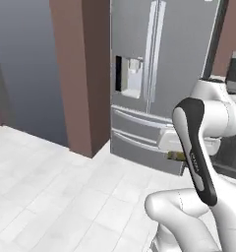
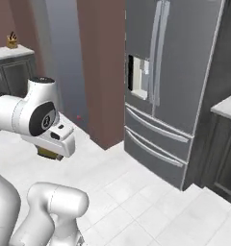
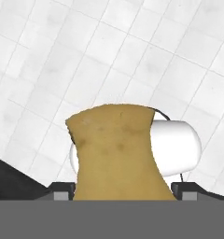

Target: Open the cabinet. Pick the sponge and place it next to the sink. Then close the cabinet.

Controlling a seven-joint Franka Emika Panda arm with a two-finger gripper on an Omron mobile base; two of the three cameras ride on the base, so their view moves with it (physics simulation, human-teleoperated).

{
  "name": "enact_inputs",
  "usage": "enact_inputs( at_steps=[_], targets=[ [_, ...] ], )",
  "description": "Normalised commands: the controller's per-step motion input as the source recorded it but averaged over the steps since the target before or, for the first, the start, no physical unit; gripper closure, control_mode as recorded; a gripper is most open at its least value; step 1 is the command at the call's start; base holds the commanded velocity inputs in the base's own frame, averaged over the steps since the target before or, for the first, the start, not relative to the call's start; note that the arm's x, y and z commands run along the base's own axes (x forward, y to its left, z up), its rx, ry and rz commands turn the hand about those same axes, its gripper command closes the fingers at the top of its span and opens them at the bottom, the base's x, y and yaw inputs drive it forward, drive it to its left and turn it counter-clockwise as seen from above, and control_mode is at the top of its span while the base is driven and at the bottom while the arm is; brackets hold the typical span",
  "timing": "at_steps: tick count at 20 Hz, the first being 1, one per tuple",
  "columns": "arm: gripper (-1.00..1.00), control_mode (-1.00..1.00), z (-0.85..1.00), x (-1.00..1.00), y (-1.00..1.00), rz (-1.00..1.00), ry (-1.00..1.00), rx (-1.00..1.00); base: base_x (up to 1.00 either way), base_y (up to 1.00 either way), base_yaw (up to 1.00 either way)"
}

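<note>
The sponge (image 3: 115, 151), a yellowish-olive block, sits clamped between my two dark fingertips (image 3: 61, 192) in the hand view, above white floor tiles. My gripper (image 3: 124, 190) is shut on it. In the left base view the sponge (image 1: 176, 156) peeks out under the white hand, in front of the fridge's lower drawers. From the right base view the sponge (image 2: 48, 153) hangs under the hand at the left, with the gripper (image 2: 49, 154) pointing down over the floor. The sink is out of view.
A stainless fridge (image 1: 154, 83) (image 2: 170, 86) stands ahead, with a brown wall column (image 1: 83, 74) to its left. A counter over dark lower doors (image 2: 228, 153) is at the right. Another counter with a knife block (image 2: 11, 41) lies far left. White tiled floor (image 2: 136, 192) stretches between.
</note>
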Motion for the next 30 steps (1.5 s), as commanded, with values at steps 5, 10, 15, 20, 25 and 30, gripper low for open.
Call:
enact_inputs(
  at_steps=[5,10,15,20,25,30],
  targets=[
    [1.00,1.00,0.00,0.00,0.00,0.00,0.00,0.00,0.00,0.57,0.89],
    [1.00,1.00,0.00,0.00,0.00,0.00,0.00,0.00,0.00,0.58,0.79],
    [1.00,1.00,0.00,0.00,0.00,0.00,0.00,0.00,0.00,0.50,0.69],
    [1.00,1.00,0.00,0.00,0.00,0.00,0.00,0.00,0.00,0.49,0.62],
    [1.00,1.00,0.00,0.00,0.00,0.00,0.00,0.00,-0.67,0.45,0.23],
    [1.00,1.00,0.00,0.00,0.00,0.00,0.00,0.00,-0.07,1.00,-0.02]
  ],
)
